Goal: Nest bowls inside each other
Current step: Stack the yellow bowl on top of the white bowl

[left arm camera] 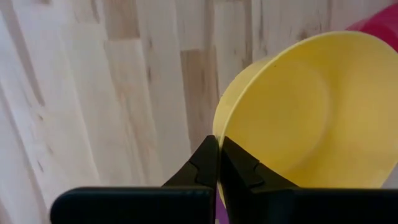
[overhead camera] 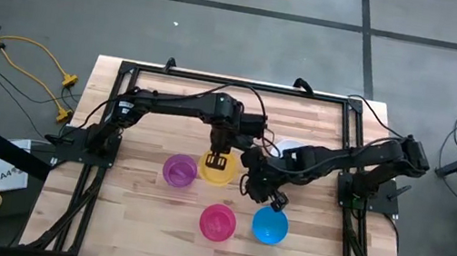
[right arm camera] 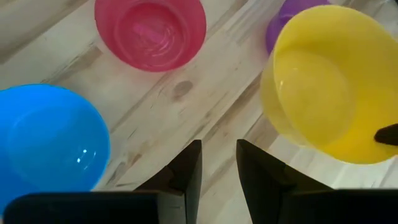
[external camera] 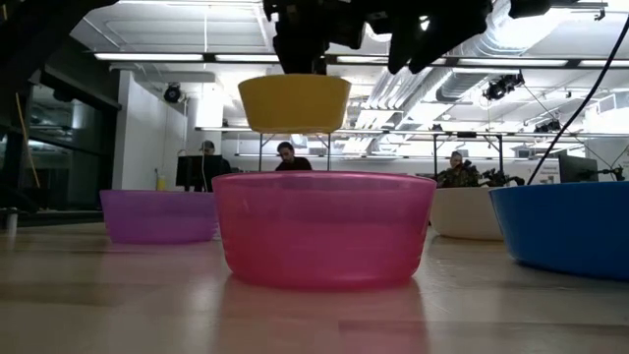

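Note:
A yellow bowl hangs in the air above the table, with my left gripper shut on it. In the high view it shows at the table's middle. On the wood stand a purple bowl, a pink-red bowl and a blue bowl. My right arm partly covers the white bowl farther back. My right gripper stands open above bare wood between the blue and yellow bowls, with nothing between its fingers. My left gripper pinches the yellow bowl's rim, one finger inside the bowl and one outside its wall. The fingers come from above, pointing down. The bowl hangs below them, mouth up and about level, lifted clear of the table.
The black frame rails run around the wooden table's edges. Bare wood lies at the near left. Beyond the table, people sit at desks in the room.

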Robot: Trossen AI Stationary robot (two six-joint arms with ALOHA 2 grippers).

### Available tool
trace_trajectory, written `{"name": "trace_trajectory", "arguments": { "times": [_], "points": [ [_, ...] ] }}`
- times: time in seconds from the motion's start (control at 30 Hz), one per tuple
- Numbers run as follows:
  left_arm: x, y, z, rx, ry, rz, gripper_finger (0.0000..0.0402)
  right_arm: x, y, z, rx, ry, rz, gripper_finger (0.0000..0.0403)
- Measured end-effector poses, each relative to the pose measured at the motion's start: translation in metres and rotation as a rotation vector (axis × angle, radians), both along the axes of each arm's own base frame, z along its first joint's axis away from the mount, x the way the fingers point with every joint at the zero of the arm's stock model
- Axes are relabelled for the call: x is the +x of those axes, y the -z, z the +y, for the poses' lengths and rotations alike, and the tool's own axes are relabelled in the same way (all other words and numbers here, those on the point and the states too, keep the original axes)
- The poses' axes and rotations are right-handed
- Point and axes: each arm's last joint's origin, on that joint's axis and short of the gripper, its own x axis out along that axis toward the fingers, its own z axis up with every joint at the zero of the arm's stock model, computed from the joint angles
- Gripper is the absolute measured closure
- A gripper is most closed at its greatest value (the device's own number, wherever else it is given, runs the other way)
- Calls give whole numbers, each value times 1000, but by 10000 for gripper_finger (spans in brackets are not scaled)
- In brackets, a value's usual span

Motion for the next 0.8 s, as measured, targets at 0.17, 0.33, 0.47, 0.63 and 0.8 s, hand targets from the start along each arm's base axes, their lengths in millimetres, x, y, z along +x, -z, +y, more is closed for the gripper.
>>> {"name": "trace_trajectory", "arguments": {
  "times": [0.17,0.33,0.47,0.63,0.8],
  "points": [
    [-4,0,8,-9,-84,32,401,-3,1,10,11,-22,16,310],
    [-5,1,10,-33,-139,41,401,-6,1,17,18,-31,29,310],
    [-6,3,9,-43,-171,62,401,-7,1,21,23,-28,30,310],
    [-7,9,14,-32,-256,88,401,-9,0,32,34,-48,13,310],
    [-4,15,17,-44,-330,82,401,-6,-3,39,5,-32,-57,310]
  ]
}}
